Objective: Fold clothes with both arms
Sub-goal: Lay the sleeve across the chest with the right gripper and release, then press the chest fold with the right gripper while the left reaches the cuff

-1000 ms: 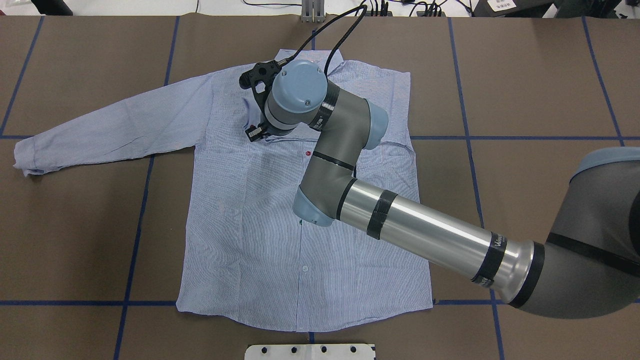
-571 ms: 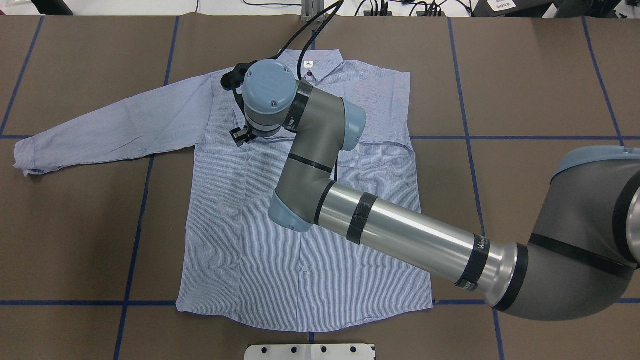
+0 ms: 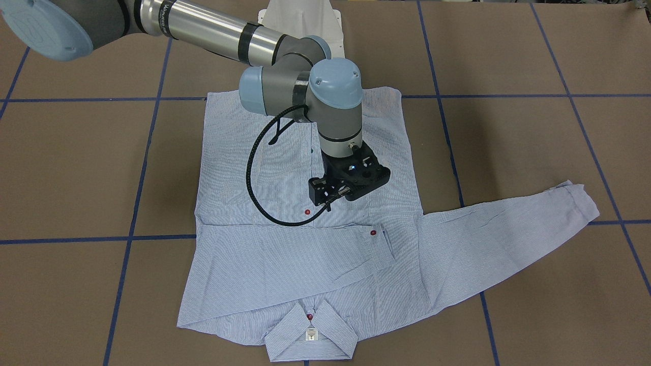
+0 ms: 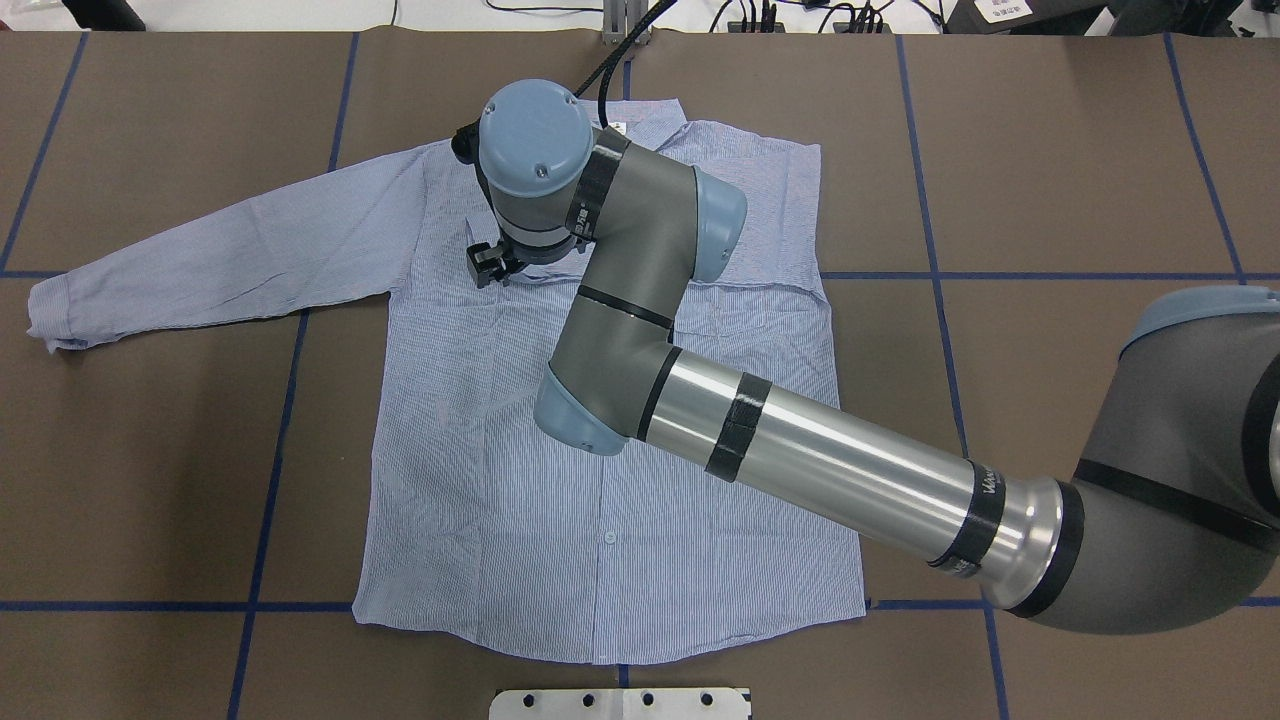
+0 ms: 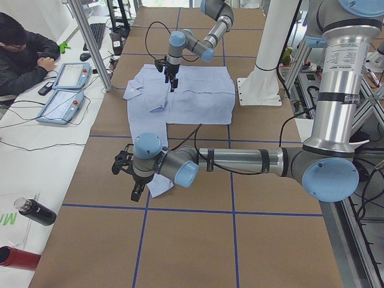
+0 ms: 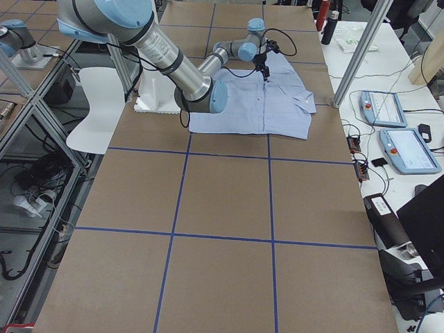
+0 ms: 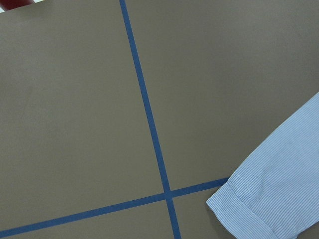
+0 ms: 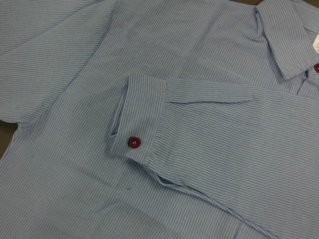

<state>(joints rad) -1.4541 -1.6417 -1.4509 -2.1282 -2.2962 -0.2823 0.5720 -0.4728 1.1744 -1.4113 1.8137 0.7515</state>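
The light blue striped shirt [image 4: 600,500] lies flat, front up, with its collar [image 3: 310,330] at the far side from the robot. One sleeve is folded across the chest, and its cuff [image 8: 137,119] with a red button lies flat. The other sleeve [image 4: 200,260] stretches out sideways. My right gripper [image 3: 358,183] hangs over the chest near the folded cuff, touching no cloth. I cannot tell whether it is open or shut. My left gripper [image 5: 123,163] hovers well above the table beside the outstretched sleeve's cuff [image 7: 269,199]; its state cannot be told.
The brown table is marked with blue tape lines [image 4: 270,450]. The white pedestal base [image 4: 620,703] stands at the near edge. A person [image 5: 24,48] sits at a side table with two pendants [image 5: 60,102]. Bottles [image 5: 33,210] lie there too.
My right wrist has swung towards the outstretched sleeve's side of the chest, then risen a little. The shirt has not moved.
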